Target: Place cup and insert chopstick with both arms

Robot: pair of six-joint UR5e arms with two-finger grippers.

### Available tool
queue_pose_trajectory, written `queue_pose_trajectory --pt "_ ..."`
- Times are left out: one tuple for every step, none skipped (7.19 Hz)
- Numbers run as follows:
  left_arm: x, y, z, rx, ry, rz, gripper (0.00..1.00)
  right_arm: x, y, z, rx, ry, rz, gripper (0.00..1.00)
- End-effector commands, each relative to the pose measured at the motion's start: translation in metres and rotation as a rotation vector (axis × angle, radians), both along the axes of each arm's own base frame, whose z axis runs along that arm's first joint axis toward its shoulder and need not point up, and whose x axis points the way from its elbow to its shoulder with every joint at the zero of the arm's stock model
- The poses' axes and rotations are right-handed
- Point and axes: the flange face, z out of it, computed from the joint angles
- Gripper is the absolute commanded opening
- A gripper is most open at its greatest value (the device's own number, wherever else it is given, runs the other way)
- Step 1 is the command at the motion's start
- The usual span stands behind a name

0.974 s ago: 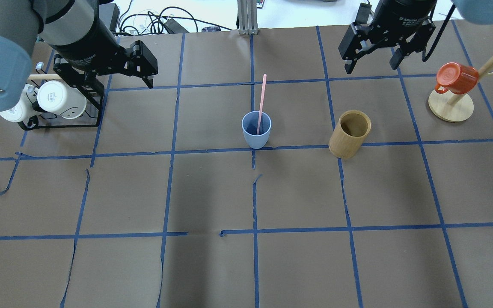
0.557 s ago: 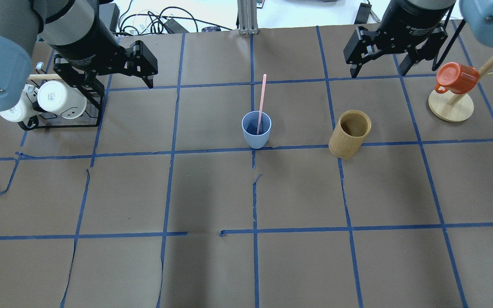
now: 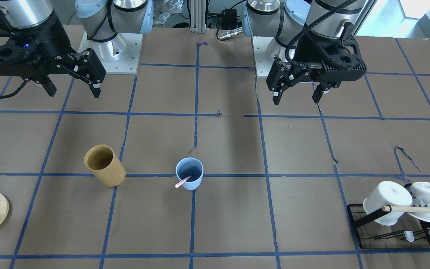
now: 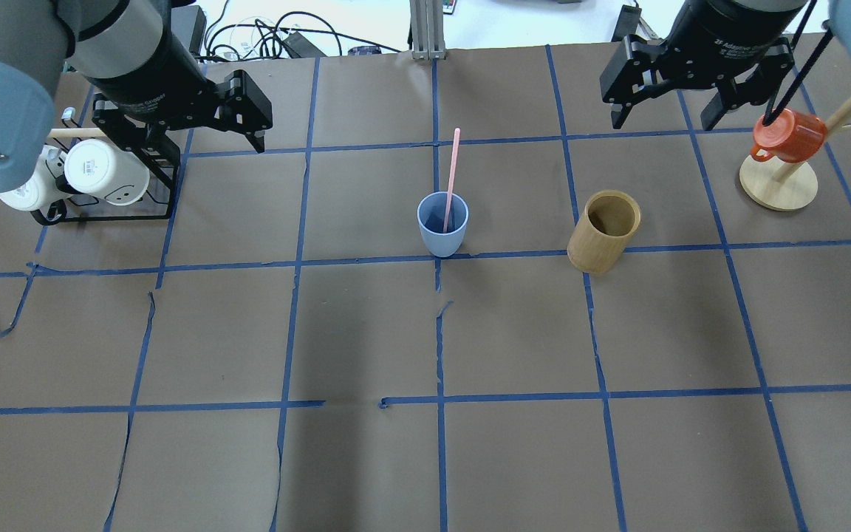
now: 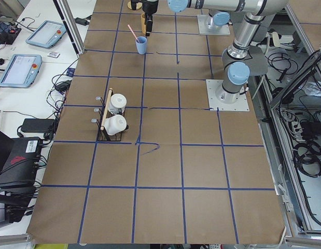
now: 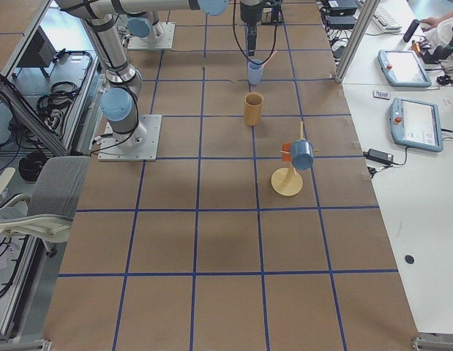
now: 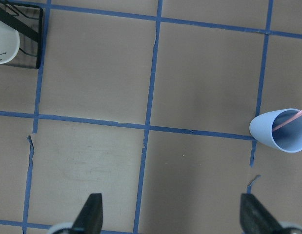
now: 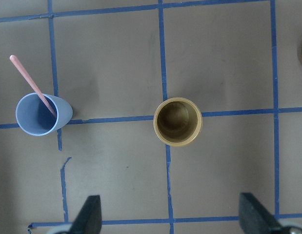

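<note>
Cup (image 4: 442,233), pale blue and upright, stands on the brown table (image 4: 366,332) near the wooden holder (image 4: 604,231), on that holder's side toward the robot's left. I see a thin pink chopstick (image 4: 452,170) leaning inside it, lower end in the cup, upper end sticking out past the rim. Both grippers hang raised, well apart from the cup. The right gripper (image 4: 663,124) is the one closer to the holder, its fingers spread wide and empty. The left gripper (image 3: 296,101) is beyond the cup from the holder, fingers likewise spread, gripping nothing.
</note>
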Motion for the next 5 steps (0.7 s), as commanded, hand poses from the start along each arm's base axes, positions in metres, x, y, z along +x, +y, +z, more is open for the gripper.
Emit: queue_pose_trajectory --pt "0.000 0.000 0.000 0.000 0.000 0.000 1.00 0.007 0.005 0.001 0.003 0.002 0.015 1.00" --pt "0.000 0.000 0.000 0.000 0.000 0.000 1.00 0.007 0.005 -0.005 0.016 0.002 0.015 1.00" --pt "0.000 0.000 0.000 0.000 0.000 0.000 1.00 0.007 0.006 -0.010 0.025 0.002 0.015 1.00" --pt "0.000 0.000 0.000 0.000 0.000 0.000 1.00 0.007 0.004 -0.013 0.028 0.000 0.015 1.00" --pt "0.000 0.000 0.000 0.000 0.000 0.000 1.00 0.007 0.004 -0.011 0.025 0.001 0.016 1.00"
